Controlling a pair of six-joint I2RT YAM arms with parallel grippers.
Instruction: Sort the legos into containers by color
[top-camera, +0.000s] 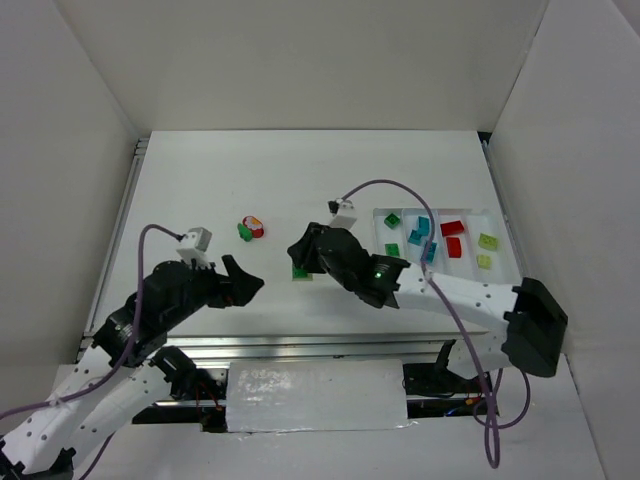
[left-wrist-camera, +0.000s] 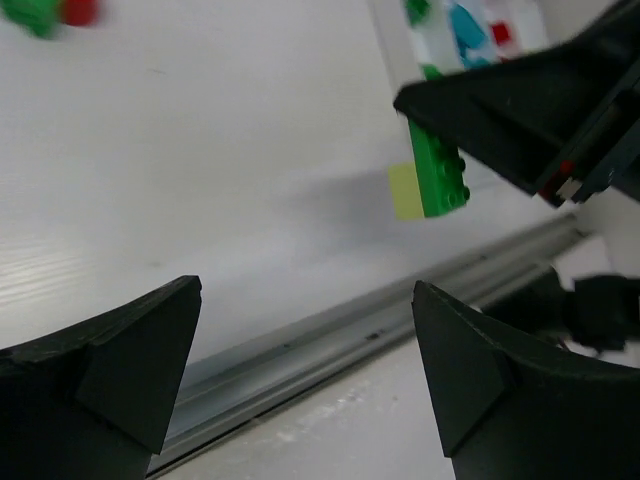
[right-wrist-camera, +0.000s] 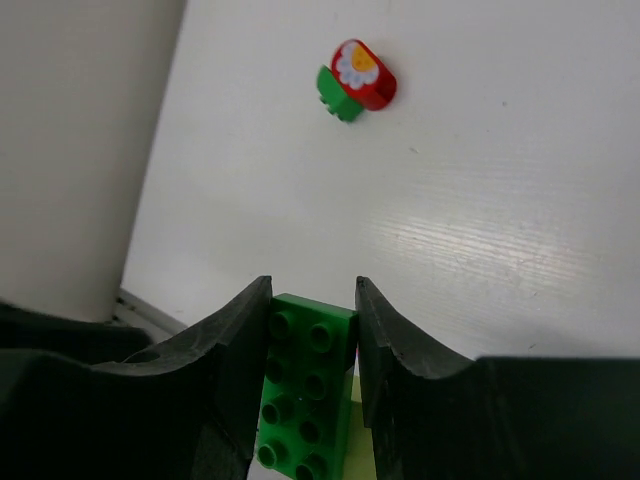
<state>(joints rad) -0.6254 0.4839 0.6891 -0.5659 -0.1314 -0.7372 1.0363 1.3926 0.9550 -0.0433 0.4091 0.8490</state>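
- Right now the right gripper (right-wrist-camera: 309, 300) is clamped on a bright green, eight-studded plastic brick (right-wrist-camera: 305, 385). Its two black fingers press the brick's long side walls, and the studs face the wrist camera.
- A pale yellow-green piece (left-wrist-camera: 405, 190) touches that brick on the side away from the studs. I cannot tell whether it is clicked on or only lying against it.
- My judgement is that the brick will handle as light and rigid, with smooth, hard walls that could slip or twist under a weak pinch. The flat long sides are the right place to hold it, as the studs and corners give less purchase. If the pale piece is attached, it may ride along into the wrong compartment.
- Farther out on the white table (top-camera: 200, 180) lies a rounded red piece with a daisy print (right-wrist-camera: 362, 72), touching a small green brick (right-wrist-camera: 338, 98). Both are unsorted.
- To the right, the shallow white divided tray (top-camera: 470, 268) holds green, teal, red and yellow-green bricks in separate lanes. The green lane (top-camera: 392, 236) is the one nearest the held brick.
- The left gripper (left-wrist-camera: 305, 295) hovers with its jaws spread wide and nothing between them, well apart from the loose pieces.
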